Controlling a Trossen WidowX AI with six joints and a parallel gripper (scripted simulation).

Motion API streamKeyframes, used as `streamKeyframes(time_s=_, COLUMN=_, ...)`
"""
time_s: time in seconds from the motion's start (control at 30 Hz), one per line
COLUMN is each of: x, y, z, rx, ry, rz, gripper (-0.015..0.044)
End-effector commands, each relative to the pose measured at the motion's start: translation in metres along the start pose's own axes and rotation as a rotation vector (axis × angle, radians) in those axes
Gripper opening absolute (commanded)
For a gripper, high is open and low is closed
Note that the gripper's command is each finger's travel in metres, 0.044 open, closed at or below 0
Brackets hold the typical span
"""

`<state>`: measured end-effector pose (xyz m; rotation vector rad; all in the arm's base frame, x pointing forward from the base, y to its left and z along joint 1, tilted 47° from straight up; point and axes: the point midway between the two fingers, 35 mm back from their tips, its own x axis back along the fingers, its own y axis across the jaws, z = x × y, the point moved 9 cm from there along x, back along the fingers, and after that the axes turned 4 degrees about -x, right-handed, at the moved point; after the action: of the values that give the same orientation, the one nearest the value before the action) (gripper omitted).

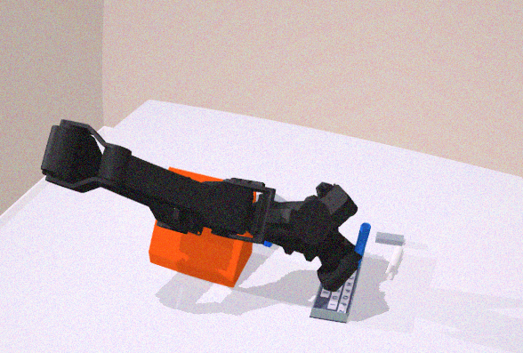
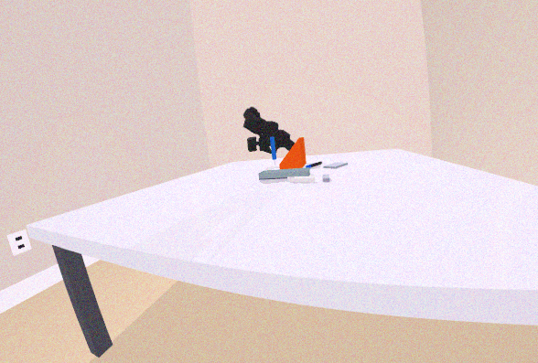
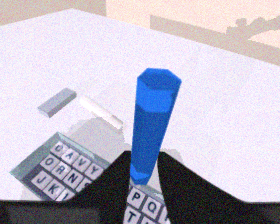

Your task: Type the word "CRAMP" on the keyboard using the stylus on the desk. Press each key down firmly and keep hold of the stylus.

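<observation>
My gripper is shut on the blue stylus, which stands nearly upright between the fingertips. The keyboard lies under the gripper. In the exterior view the stylus's blue body is above the keyboard, with a faint thin tip below it. The wrist view shows key rows left of the fingers, with A, V, Y, then O, R, N, then J, K, and P and Q to the right. The fingers hide the keys between and the stylus tip, so contact cannot be told.
A large orange wedge stands under the arm. Beyond the keyboard lie a grey block and a white stick. A blue-and-black pen and a flat grey piece lie near the wedge.
</observation>
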<state>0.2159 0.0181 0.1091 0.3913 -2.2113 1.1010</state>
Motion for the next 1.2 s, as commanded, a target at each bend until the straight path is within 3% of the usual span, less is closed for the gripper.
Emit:
streamKeyframes(time_s=0.0, x=-0.003, y=-0.001, z=0.003, rx=0.005, ry=-0.001, rz=-0.003, gripper=0.0000)
streamKeyframes(time_s=0.23, x=-0.009, y=-0.001, z=0.015, rx=0.006, ry=-0.001, rz=-0.002, gripper=0.0000)
streamKeyframes(time_s=0.33, x=-0.010, y=-0.001, z=0.015, rx=0.006, ry=-0.001, rz=-0.003, gripper=0.0079)
streamKeyframes(time_s=1.17, x=-0.019, y=-0.002, z=0.028, rx=0.006, ry=0.000, rz=-0.003, gripper=0.0081)
